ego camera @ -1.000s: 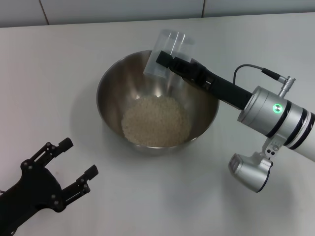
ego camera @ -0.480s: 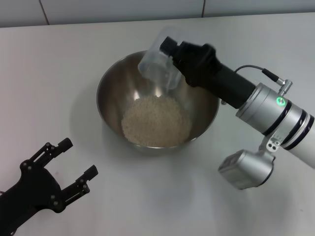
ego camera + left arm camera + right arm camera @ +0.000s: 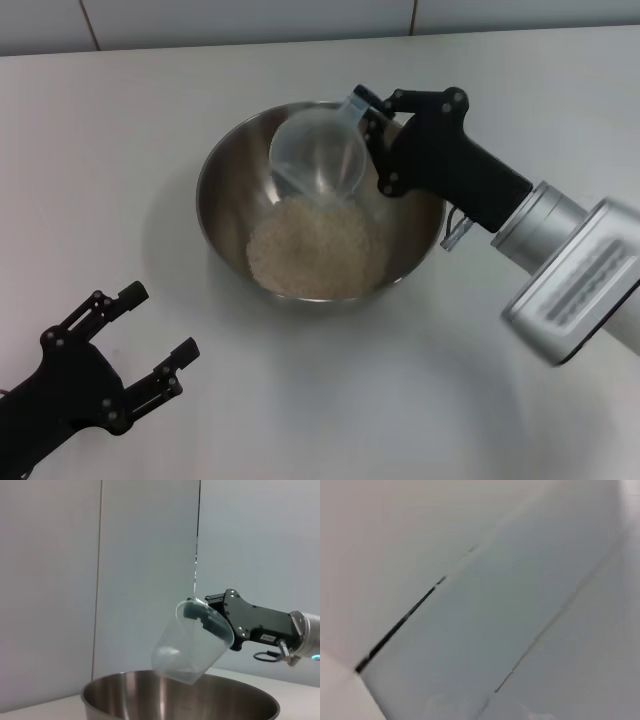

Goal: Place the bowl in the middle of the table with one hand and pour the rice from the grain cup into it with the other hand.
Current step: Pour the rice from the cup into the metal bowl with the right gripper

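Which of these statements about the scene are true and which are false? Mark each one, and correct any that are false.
1. The rice lies as a heap in the bottom of the steel bowl. True.
2. The grain cup stands on the table beside the bowl. False: the right claw holds it tilted in the air above the bowl.
3. The left claw is open and holds nothing. True.
4. The left claw grips the bowl's rim. False: it is apart from the bowl, over the near part of the table.
5. The grain cup looks full of rice. False: no rice shows in it.
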`<state>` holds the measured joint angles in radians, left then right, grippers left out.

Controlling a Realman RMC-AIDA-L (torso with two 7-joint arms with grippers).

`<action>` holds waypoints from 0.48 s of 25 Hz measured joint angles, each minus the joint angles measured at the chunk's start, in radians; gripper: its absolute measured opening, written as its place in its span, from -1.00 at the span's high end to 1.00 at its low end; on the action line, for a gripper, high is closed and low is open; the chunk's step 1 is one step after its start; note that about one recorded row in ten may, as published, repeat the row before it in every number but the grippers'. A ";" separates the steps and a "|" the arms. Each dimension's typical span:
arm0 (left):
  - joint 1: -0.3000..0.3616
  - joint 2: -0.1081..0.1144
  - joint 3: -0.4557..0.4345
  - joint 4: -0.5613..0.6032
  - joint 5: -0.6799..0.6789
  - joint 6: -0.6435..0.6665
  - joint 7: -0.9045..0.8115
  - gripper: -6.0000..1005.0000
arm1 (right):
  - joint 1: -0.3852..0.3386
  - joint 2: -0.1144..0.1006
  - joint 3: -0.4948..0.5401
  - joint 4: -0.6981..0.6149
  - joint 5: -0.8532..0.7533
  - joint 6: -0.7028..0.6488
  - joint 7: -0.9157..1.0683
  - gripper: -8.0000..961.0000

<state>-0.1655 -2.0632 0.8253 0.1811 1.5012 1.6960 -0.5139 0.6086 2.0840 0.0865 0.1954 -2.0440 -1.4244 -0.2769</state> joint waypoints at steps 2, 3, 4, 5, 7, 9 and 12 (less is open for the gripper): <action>0.000 0.000 0.001 0.002 0.000 0.003 0.000 -0.63 | -0.002 0.000 0.009 0.000 0.001 0.000 0.077 0.88; 0.000 0.000 0.001 0.003 0.000 0.005 0.000 -0.63 | -0.003 0.000 0.013 0.000 0.001 0.000 0.160 0.88; 0.001 0.001 0.001 0.004 0.000 0.006 0.000 -0.63 | -0.006 0.000 0.017 -0.001 0.001 -0.001 0.234 0.88; 0.001 0.001 0.001 0.004 0.000 0.008 0.000 -0.63 | -0.008 0.000 0.020 -0.001 0.001 -0.001 0.301 0.87; 0.001 0.001 0.001 0.004 0.000 0.010 0.000 -0.63 | -0.015 -0.001 0.031 -0.003 0.002 -0.002 0.426 0.87; 0.001 0.002 0.001 0.004 0.001 0.015 0.000 -0.63 | -0.024 0.000 0.045 -0.005 0.002 -0.003 0.487 0.87; 0.001 0.002 0.001 0.005 0.001 0.017 0.000 -0.63 | -0.033 0.000 0.054 -0.004 0.002 -0.004 0.495 0.87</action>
<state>-0.1641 -2.0616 0.8263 0.1866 1.5019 1.7128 -0.5139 0.5754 2.0845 0.1405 0.1917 -2.0417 -1.4280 0.2180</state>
